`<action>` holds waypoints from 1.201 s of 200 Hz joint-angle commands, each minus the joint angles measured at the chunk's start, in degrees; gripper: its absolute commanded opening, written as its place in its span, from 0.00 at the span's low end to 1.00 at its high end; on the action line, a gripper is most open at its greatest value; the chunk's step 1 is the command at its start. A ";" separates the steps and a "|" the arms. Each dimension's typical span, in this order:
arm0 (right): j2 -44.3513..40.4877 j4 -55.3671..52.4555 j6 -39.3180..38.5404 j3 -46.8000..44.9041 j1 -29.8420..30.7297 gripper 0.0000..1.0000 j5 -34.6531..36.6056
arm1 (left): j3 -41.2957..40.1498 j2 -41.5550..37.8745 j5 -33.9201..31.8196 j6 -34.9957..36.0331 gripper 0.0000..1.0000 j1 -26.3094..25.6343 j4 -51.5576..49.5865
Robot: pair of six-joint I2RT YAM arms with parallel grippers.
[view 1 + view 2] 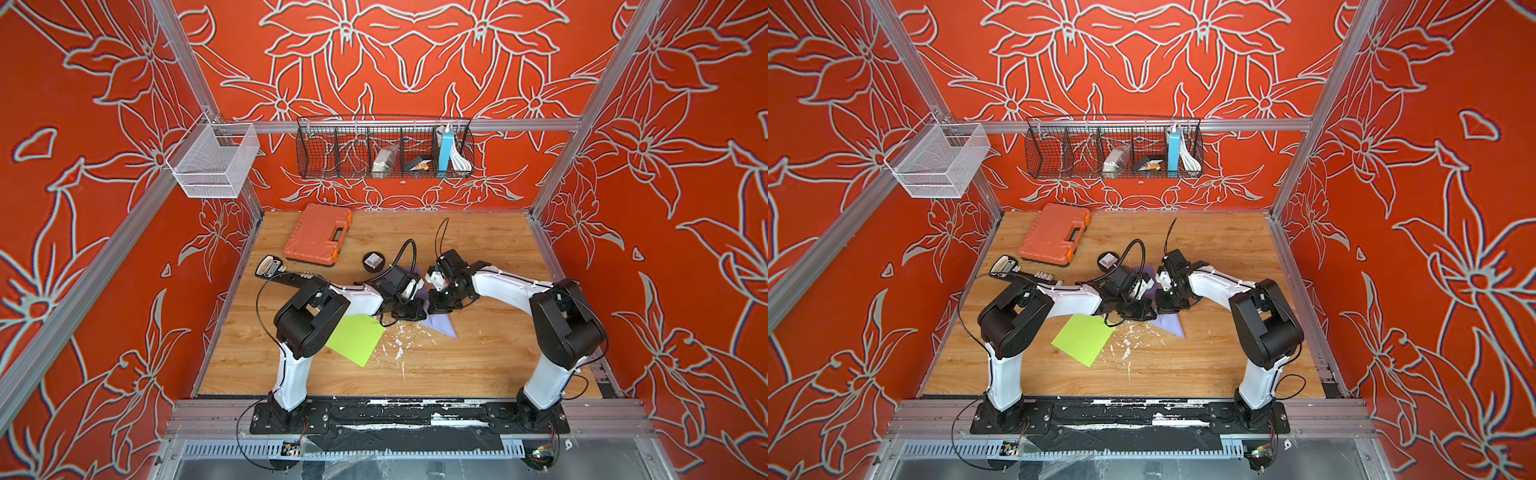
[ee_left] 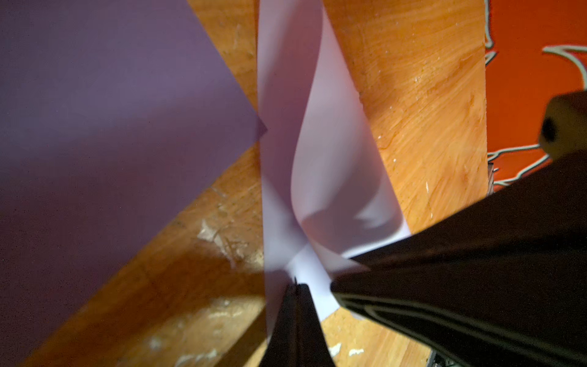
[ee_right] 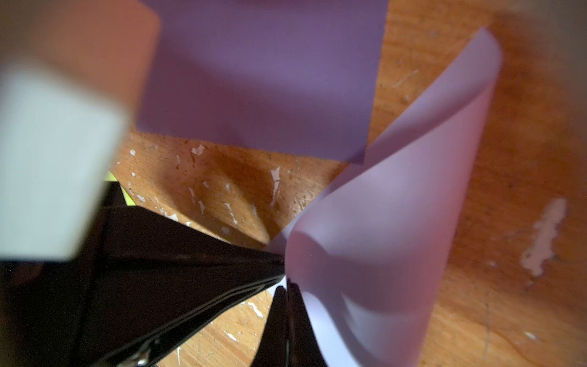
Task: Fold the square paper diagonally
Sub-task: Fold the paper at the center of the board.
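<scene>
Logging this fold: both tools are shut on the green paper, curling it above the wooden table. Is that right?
Not the green paper, which lies flat. Both wrist views show the left tool and right tool shut on the pale lilac paper, curling it above the wooden table.

Top views: bright, even light from above, saturated reds. Walls (image 1: 83, 208) splay outward, wide-angle stretch and colour fringing toward edges. Detail slightly soft. Short soft shadows on table (image 1: 478, 365).

Wrist views: dimmer, warm, contrasty. Purple sheet (image 2: 95, 127) in deep shadow. Lilac paper (image 2: 330, 165) brightly lit, edges blurred. White block (image 3: 54, 159) close, fully out of focus.
</scene>
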 commanded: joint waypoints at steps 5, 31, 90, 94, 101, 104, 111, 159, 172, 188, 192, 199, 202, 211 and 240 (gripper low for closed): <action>1.80 0.04 -0.21 -0.18 0.75 0.04 -0.23 | 0.61 -0.70 -0.25 0.94 0.00 0.42 -1.80; 2.37 -0.53 -0.90 -0.18 1.01 0.05 0.20 | 0.62 -0.46 -0.84 0.99 0.00 0.42 -1.98; 2.63 -2.07 -2.26 0.69 1.21 0.07 1.85 | 0.78 -0.22 -0.75 0.98 0.00 0.40 -2.06; 2.68 -1.99 -2.25 0.70 1.20 0.07 1.89 | 0.78 -0.24 -0.75 1.03 0.00 0.43 -2.06; 2.72 -1.98 -2.17 0.78 1.23 0.08 2.07 | 0.84 -0.25 -0.75 1.02 0.00 0.42 -2.06; 2.74 -1.98 -2.16 0.78 1.25 0.08 2.20 | 0.79 -0.23 -0.75 0.99 0.00 0.42 -2.06; 2.85 -1.99 -2.07 0.87 1.30 0.08 2.31 | 0.81 -0.22 -0.75 1.03 0.00 0.42 -2.06; 3.84 -2.56 -2.20 1.20 1.68 0.12 3.42 | 0.79 -0.44 -0.97 1.17 0.00 0.42 -2.24; 4.05 -2.60 -2.20 1.14 1.83 0.16 3.46 | 0.84 -0.48 -1.15 1.32 0.00 0.44 -2.33; 4.25 -2.67 -2.16 1.16 2.06 0.21 3.37 | 0.78 -0.62 -1.28 1.32 0.00 0.50 -2.34; 4.27 -2.69 -2.08 1.22 2.12 0.23 3.45 | 0.78 -0.69 -1.32 1.27 0.00 0.44 -2.33; 4.28 -2.90 -2.07 1.22 2.16 0.28 3.42 | 0.78 -0.66 -1.37 1.33 0.00 0.48 -2.33; 4.25 -3.05 -2.15 1.30 2.17 0.30 3.38 | 0.78 -0.70 -1.45 1.35 0.00 0.47 -2.33; 4.16 -3.42 -2.25 1.40 2.26 0.35 3.46 | 0.79 -0.77 -1.59 1.39 0.00 0.51 -2.44; 3.52 -4.31 -2.60 1.49 2.35 0.50 3.46 | 0.38 -1.99 -3.19 1.47 0.00 0.91 -3.35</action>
